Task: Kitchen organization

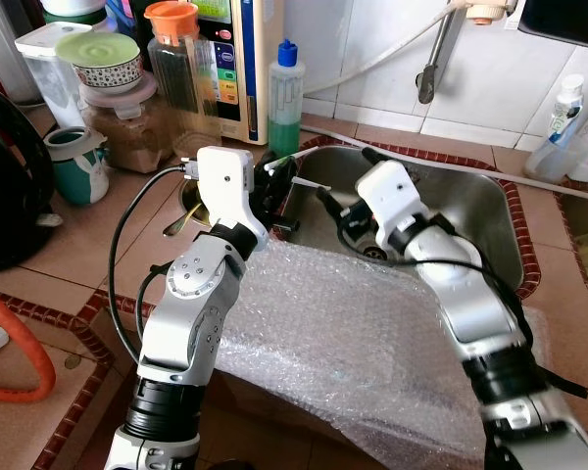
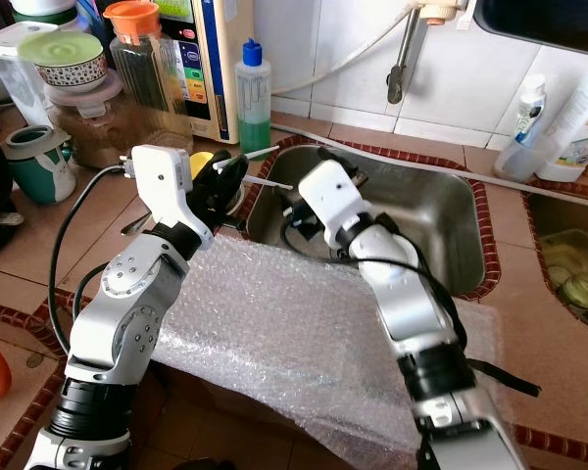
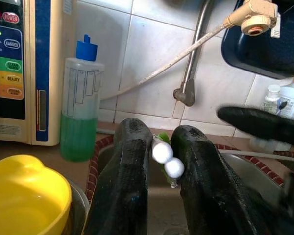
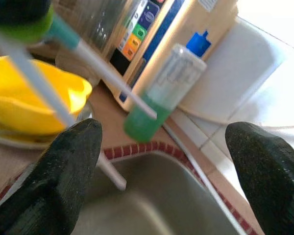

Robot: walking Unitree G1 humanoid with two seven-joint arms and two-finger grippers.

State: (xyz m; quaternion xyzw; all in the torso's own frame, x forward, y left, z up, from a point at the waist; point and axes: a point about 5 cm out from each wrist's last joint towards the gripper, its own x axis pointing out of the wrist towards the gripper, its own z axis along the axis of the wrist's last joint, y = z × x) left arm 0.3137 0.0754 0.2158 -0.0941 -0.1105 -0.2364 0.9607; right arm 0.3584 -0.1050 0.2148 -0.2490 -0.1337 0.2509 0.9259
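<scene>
The left claw (image 3: 161, 161) is closed on two thin white plastic sticks (image 3: 167, 160), holding them over the steel sink (image 1: 470, 211) rim at 11 o'clock. The right claw (image 4: 161, 161) waits wide open and empty beside it. I judge the tidying barely begun, since the sticks are not yet put away.

Both arms reach over the sink

The left gripper (image 1: 274, 191) sits at the sink's (image 1: 470, 211) left side, its jaws holding thin white sticks (image 1: 296, 181). The right gripper (image 1: 338, 201) hangs just beside it over the basin. Bubble wrap (image 1: 343, 333) lies under both arms. A green liquid bottle (image 1: 286, 98) stands on the desk (image 1: 69, 250) behind
</scene>
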